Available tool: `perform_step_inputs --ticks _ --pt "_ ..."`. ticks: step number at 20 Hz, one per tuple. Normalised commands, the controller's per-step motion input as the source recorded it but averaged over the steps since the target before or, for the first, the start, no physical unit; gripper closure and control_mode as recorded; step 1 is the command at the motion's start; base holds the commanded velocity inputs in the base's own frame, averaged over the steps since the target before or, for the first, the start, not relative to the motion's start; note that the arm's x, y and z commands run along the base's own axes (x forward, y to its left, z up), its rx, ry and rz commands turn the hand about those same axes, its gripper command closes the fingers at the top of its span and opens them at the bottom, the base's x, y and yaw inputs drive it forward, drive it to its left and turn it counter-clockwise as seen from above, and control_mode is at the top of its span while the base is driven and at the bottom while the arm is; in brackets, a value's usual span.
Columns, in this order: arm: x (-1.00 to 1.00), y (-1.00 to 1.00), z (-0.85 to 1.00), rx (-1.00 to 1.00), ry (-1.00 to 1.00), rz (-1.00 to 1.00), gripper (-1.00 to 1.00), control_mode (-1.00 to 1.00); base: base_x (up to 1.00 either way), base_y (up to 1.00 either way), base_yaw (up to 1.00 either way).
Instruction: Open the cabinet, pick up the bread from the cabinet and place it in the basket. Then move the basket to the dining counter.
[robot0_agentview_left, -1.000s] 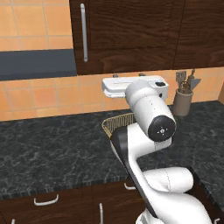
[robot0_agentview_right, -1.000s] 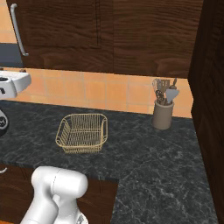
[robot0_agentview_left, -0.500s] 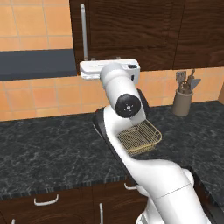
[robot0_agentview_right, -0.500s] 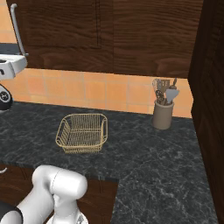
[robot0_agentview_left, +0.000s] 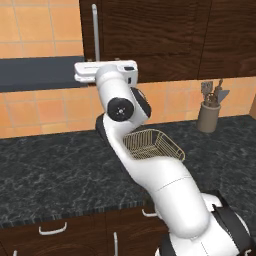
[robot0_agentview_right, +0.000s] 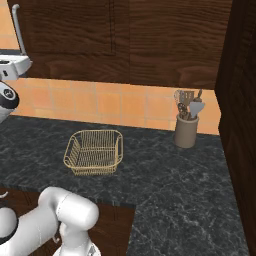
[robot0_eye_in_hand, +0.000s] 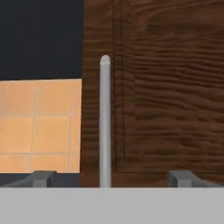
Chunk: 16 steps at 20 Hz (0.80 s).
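Baskets: one basket (robot0_agentview_right: 94, 152), on the black counter (robot0_agentview_right: 165, 175)
Utensil crocks: one crock (robot0_agentview_right: 186, 131)
Writing: none legible
Gripper (robot0_eye_in_hand: 111, 178): fingers apart, still short of the cabinet (robot0_eye_in_hand: 166, 96) handle (robot0_eye_in_hand: 105, 122)

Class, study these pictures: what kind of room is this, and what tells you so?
A kitchen, most likely: a dark wood wall cabinet, a black speckled counter backed by orange tiles, and a crock of cooking utensils.
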Motion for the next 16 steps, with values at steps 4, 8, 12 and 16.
perform_step_inputs --ticks 4,8,12,16 --pt "0.44 0.11 0.01 0.00 -0.03 0.00 -1.00 -1.00 0.00 0.00 0.00" --pt "0.50 0.19 0.00 0.00 -0.02 0.00 -1.00 -1.00 0.00 0.00 0.00" --pt "0.46 0.14 0.00 0.00 -0.02 -0.01 -1.00 -1.00 0.00 0.00 0.00" --pt "0.46 0.00 0.00 0.00 -0.01 -0.01 -1.00 -1.00 0.00 0.00 0.00"
